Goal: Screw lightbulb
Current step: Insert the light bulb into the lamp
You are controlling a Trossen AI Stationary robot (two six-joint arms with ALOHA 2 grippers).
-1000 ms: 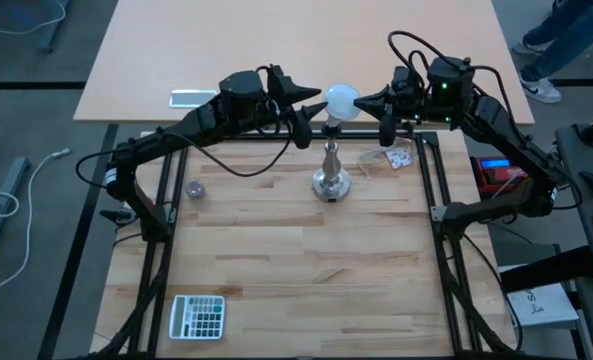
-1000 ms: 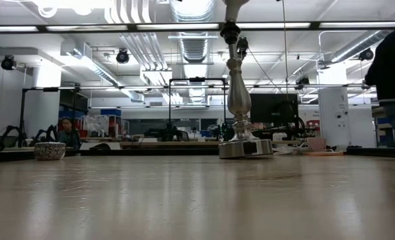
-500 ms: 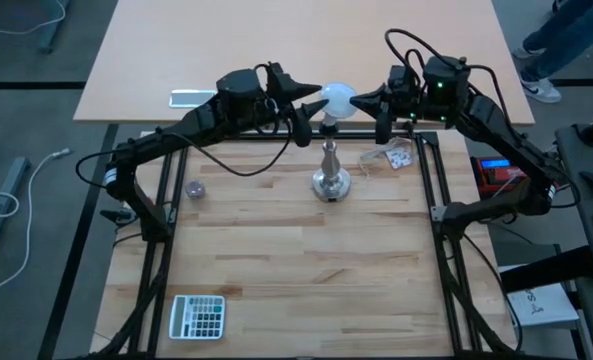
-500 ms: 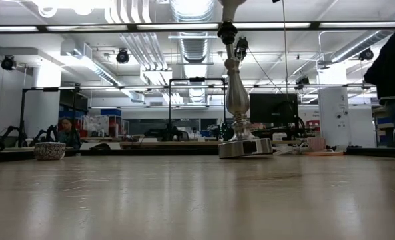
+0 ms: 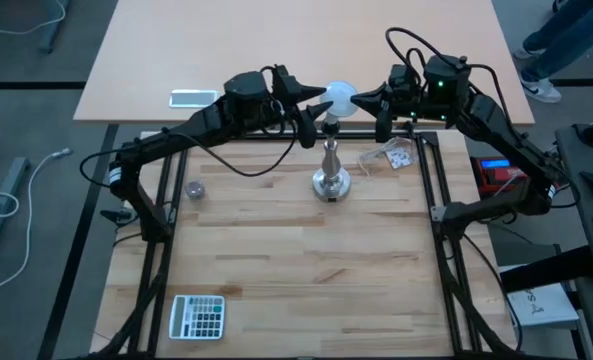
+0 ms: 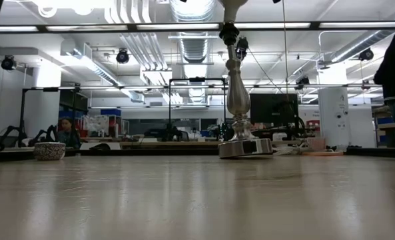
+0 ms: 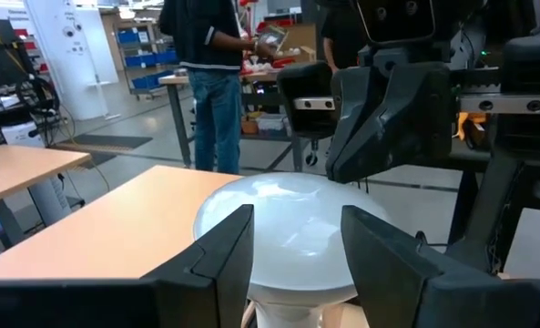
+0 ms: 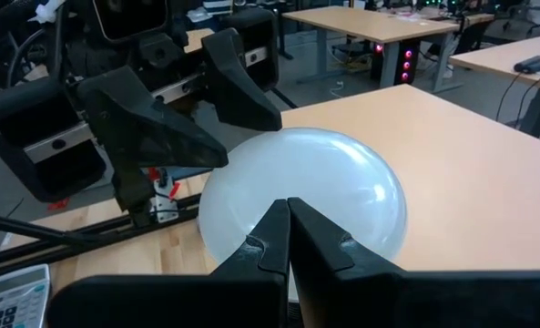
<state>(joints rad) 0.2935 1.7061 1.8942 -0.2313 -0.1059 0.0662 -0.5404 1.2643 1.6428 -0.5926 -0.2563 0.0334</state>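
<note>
Now the lightbulb [image 5: 339, 98] sits on top of the silver stand [image 5: 331, 172], so my left gripper [image 5: 314, 112] has its fingers apart around the globe to turn it. My right gripper [image 5: 369, 103], fingers together, waits just beside the lightbulb on the other side.

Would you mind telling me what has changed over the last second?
The left gripper has barely moved, and the lightbulb has stayed in place. The right gripper, shut beside the lightbulb, and the stand have barely moved.
</note>
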